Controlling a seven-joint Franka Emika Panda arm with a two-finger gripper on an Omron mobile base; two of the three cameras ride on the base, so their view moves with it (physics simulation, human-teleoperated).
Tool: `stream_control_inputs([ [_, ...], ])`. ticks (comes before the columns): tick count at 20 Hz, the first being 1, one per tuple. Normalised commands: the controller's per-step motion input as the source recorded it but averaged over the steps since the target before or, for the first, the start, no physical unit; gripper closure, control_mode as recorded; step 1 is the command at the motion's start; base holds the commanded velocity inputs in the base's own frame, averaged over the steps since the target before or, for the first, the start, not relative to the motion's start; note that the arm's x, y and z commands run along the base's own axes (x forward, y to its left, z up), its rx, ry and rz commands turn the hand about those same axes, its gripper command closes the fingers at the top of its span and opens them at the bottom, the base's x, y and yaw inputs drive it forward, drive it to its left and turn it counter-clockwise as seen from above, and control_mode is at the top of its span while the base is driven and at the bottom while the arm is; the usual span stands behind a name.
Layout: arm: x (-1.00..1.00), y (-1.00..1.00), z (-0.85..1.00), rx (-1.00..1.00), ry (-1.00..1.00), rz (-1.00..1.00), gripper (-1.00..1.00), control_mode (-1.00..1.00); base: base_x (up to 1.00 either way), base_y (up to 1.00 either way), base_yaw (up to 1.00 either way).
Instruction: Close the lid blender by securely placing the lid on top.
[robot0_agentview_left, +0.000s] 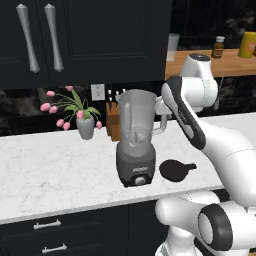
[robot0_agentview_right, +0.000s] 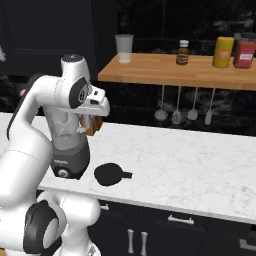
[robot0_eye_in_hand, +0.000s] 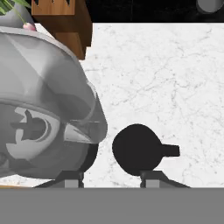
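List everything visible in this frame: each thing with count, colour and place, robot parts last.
blender: 1, translucent grey jar on dark grey base, on the counter, no lid on it
lid: 1, black, flat on the counter right of the blender
knife block: 1, wooden, behind the blender
flower vase: 1, grey with pink tulips, left of the blender
counter: 1, white marble
shelf: 1, wooden, on the wall
cup: 1, clear, on the shelf
bottles and jars: 3, brown, yellow, red, on the shelf
utensils: 4, grey, hanging under the shelf
gripper: 1, dark-tipped, above the lid, holding nothing
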Motion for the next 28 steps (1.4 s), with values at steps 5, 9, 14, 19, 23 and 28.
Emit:
stream_control_inputs([
  [5, -0.03, -0.61, -0.02, 0.04, -0.05, 0.04, -1.00, -1.00, 0.00, 0.00, 0.00],
  [9, -0.09, -1.00, -0.09, 0.04, -0.16, 0.32, -1.00, -1.00, 0.00, 0.00, 0.00],
  [14, -0.01, -1.00, -0.18, 0.00, -0.12, 0.53, -1.00, -1.00, 0.00, 0.00, 0.00],
  [19, -0.01, -0.73, -0.42, -0.02, -0.10, 0.77, -1.00, -1.00, 0.00, 0.00, 0.00],
  [23, 0.00, -0.27, -0.57, -0.05, 0.00, 0.67, -1.00, -1.00, 0.00, 0.00, 0.00],
  [28, -0.10, -0.07, -0.55, -0.01, 0.00, 0.61, -1.00, -1.00, 0.00, 0.00, 0.00],
])
